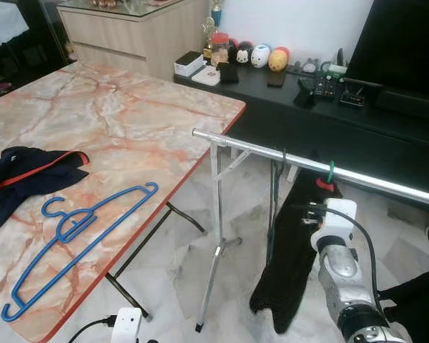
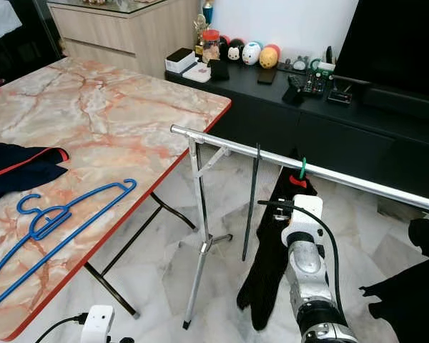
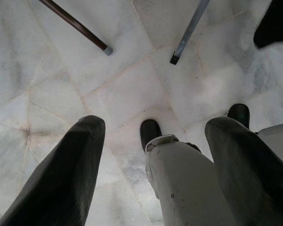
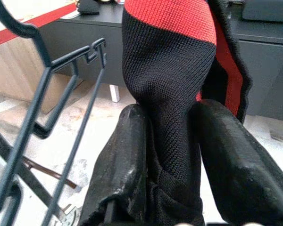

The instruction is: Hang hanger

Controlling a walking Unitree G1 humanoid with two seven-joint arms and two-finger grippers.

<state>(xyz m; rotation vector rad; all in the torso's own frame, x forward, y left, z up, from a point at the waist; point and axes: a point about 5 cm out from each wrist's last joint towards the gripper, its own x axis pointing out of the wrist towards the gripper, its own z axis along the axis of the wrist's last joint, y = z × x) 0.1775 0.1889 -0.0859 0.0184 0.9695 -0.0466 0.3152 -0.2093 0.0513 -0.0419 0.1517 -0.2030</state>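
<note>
Our right gripper [image 4: 170,155] is clamped on the black-and-red garment [image 4: 172,70], which hangs from the rail [image 1: 300,163] by a green hook [image 1: 331,171]. If we pull, the hook could slip off. The left gripper [image 3: 151,155] hangs spread and empty; a blue hanger [image 1: 75,236] lies on the table [image 1: 143,121] to the left.

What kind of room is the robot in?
Probably a living room in a home. A big black TV stands on a low black cabinet with little round toys, and there is a marble-look folding table beside a clothes rail over a white tiled floor.
</note>
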